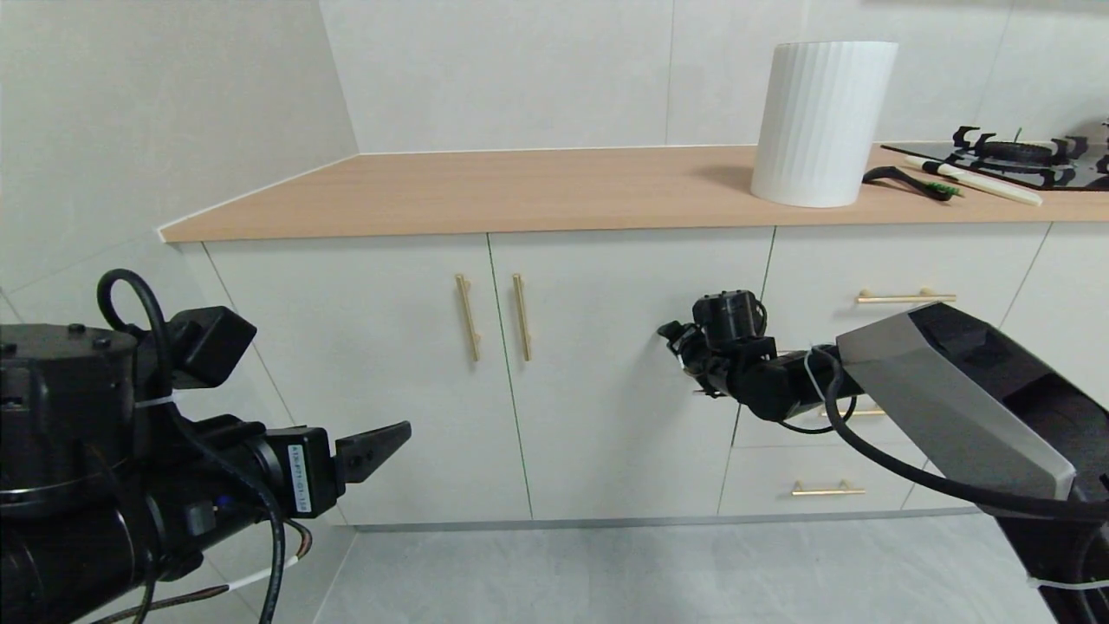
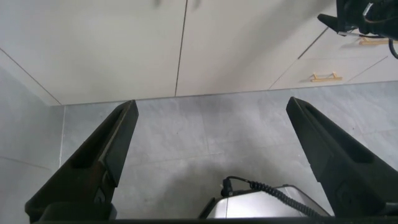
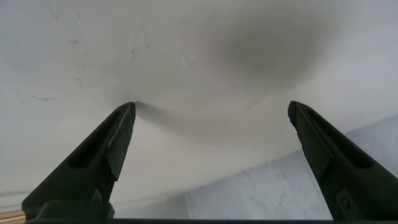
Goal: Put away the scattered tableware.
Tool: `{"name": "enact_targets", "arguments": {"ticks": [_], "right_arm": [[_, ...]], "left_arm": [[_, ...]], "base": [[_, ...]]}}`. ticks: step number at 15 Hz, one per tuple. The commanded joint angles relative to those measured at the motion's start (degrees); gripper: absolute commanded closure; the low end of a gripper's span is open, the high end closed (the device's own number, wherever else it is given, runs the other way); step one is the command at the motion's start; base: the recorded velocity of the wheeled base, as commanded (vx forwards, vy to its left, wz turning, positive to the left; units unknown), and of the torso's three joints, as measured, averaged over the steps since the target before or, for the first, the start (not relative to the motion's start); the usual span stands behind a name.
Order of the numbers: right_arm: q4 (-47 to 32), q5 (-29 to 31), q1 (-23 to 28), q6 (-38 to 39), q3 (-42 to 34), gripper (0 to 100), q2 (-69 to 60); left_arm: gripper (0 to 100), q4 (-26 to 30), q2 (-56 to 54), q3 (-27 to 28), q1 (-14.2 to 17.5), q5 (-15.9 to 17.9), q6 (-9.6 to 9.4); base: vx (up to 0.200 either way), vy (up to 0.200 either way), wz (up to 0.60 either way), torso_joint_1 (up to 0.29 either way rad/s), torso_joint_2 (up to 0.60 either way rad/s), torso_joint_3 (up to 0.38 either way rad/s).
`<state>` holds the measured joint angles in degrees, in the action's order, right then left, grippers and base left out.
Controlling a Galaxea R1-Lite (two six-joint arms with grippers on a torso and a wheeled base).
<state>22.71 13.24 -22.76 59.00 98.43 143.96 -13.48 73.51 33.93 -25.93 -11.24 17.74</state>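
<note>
On the wooden counter [image 1: 520,186] stands a tall white ribbed holder [image 1: 823,121]. Just right of it lie a black utensil [image 1: 910,180] and a long white-handled utensil [image 1: 983,184]. My left gripper [image 1: 381,446] [image 2: 211,106] hangs low at the left, open and empty, above the grey floor. My right gripper [image 1: 680,347] [image 3: 211,107] is open and empty, held close to a white cabinet door [image 3: 205,56] below the counter, well under the utensils.
A black gas hob [image 1: 1027,156] sits at the counter's far right. Below the counter are double doors with gold handles [image 1: 494,316] and drawers [image 1: 901,299] on the right. A wall [image 1: 130,130] closes the left side. Grey floor [image 1: 650,572] lies open in front.
</note>
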Motion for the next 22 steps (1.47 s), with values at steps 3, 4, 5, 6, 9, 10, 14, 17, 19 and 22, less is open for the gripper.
{"name": "enact_targets", "arguments": {"ticks": [3, 4, 5, 6, 9, 10, 14, 17, 19, 22], "right_arm": [[0.4, -1.3, -1.1, 0.0, -5.3, 0, -4.7], [0.7, -4.9, -2.2, -0.1, -11.3, 0, -10.4], [0.7, -6.0, -2.6, -0.2, -13.8, 0, -12.7], [1.4, -9.5, -3.2, -2.0, -22.6, 0, -21.1], [8.0, -13.6, -3.4, -11.2, -39.9, 0, -37.7], [11.8, -13.7, -3.5, -16.6, -47.7, 0, -45.3], [13.6, -7.7, -3.4, -37.4, -72.6, 0, -75.0], [11.7, -7.0, -0.6, -48.7, -84.8, 0, -96.7], [6.6, -6.2, 4.4, -51.0, -86.4, 0, -105.9], [-11.0, -6.3, 14.0, -52.7, -86.5, 0, -125.4]], "left_arm": [[0, 0.0, 0.0, 0.0, 0.0, 0.0, 0.02], [0, -0.1, -0.2, 0.0, 0.0, 0.0, 0.02], [0, -0.1, -0.4, 0.0, 0.0, 0.0, 0.02], [0, -0.1, -1.3, 0.3, 0.0, 0.0, -0.07], [0, -0.1, -7.0, 0.4, 0.2, 0.0, -0.07], [0, 0.0, -10.7, 0.2, 0.3, 0.0, -0.07], [0, 0.5, -26.4, -4.6, 4.6, -0.2, -0.86], [0, 4.3, -44.9, -11.8, 9.6, -0.1, -4.73], [0, 11.3, -54.3, -12.6, 11.3, 0.0, -8.33], [0, 21.3, -65.8, -12.5, 15.4, 0.0, -11.06]], "base": [[0.0, 0.0, 0.0, 0.0, 0.0, 0.0], [0.0, 0.0, 0.0, 0.0, 0.0, 0.0], [0.0, 0.0, 0.0, 0.0, 0.0, 0.0], [0.0, 0.0, 0.0, 0.0, 0.0, 0.0], [0.0, 0.0, 0.0, 0.0, 0.0, 0.0], [0.0, 0.0, 0.0, 0.0, 0.0, 0.0], [0.0, 0.0, 0.0, 0.0, 0.0, 0.0], [0.0, 0.0, 0.0, 0.0, 0.0, 0.0], [0.0, 0.0, 0.0, 0.0, 0.0, 0.0], [0.0, 0.0, 0.0, 0.0, 0.0, 0.0]]}}
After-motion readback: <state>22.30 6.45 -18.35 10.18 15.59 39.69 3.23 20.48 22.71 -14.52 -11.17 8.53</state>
